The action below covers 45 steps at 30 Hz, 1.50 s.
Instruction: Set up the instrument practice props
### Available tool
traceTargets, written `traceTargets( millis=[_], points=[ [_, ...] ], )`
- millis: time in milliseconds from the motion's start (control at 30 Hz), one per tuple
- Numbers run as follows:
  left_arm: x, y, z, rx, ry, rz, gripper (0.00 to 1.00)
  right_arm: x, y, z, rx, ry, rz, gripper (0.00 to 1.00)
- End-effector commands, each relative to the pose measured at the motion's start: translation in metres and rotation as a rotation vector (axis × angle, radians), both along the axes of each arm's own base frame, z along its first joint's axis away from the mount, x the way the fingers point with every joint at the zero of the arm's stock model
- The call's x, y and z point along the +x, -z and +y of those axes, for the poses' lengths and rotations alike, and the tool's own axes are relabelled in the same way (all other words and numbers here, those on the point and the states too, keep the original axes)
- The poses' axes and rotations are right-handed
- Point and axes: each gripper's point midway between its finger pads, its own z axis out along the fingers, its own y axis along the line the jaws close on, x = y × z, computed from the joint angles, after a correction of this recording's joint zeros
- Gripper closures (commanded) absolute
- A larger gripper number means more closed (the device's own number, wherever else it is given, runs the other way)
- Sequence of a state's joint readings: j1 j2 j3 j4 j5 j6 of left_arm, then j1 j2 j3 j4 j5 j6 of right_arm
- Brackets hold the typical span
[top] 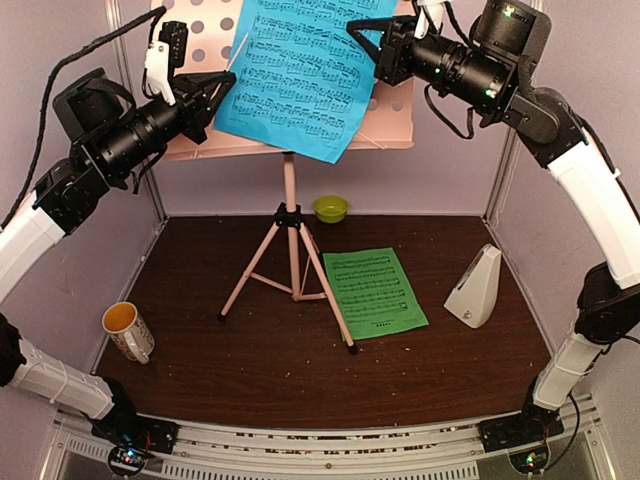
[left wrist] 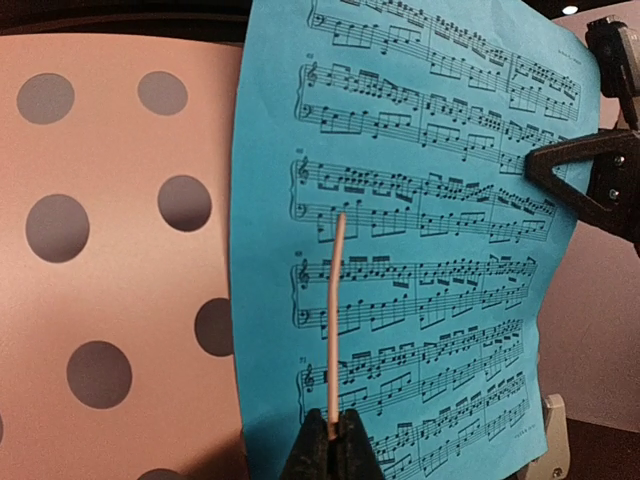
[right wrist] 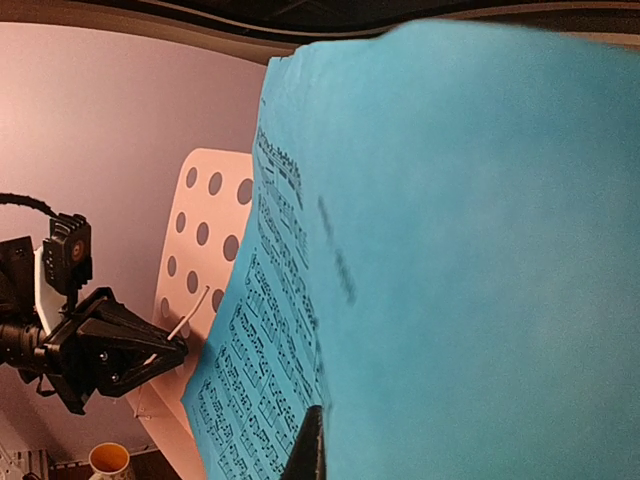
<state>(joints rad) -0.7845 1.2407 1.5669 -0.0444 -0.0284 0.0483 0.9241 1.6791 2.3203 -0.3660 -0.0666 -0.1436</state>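
Nearest, the green sheet (top: 375, 292) lies flat on the surface (top: 250, 370), not yet put up, with the metronome (top: 478, 288) upright to its right. Behind them the music stand (top: 290, 215) is up on its legs and the blue sheet (top: 300, 70) lies against its tray, so roughly half seems done. The left end effector (top: 222, 82) is closed on the stand's thin wire page holder (top: 240, 50). The right end effector (top: 383, 45) is closed too, pinching the blue sheet's right edge.
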Motion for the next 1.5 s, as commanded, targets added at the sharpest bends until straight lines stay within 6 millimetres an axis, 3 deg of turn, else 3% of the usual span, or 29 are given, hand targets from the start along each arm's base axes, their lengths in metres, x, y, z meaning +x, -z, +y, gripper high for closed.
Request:
traceTargets(
  millis=[0,667,1300,1467],
  points=[
    [-0.021,-0.028,0.0,-0.063,0.082,-0.125,1.0,-0.01,-0.018,0.006,-0.034,-0.028,-0.163,1.0],
    [-0.024,-0.023,-0.007,-0.052,0.135,-0.126,1.0,-0.016,-0.031,0.049,-0.068,-0.113,-0.456,1.0],
    [-0.024,-0.02,-0.009,-0.047,0.146,-0.124,1.0,-0.01,-0.011,0.076,-0.149,-0.087,-0.548,1.0],
    [-0.023,-0.02,-0.009,-0.05,0.146,-0.123,1.0,-0.008,-0.015,0.075,-0.12,-0.071,-0.547,0.93]
  ],
)
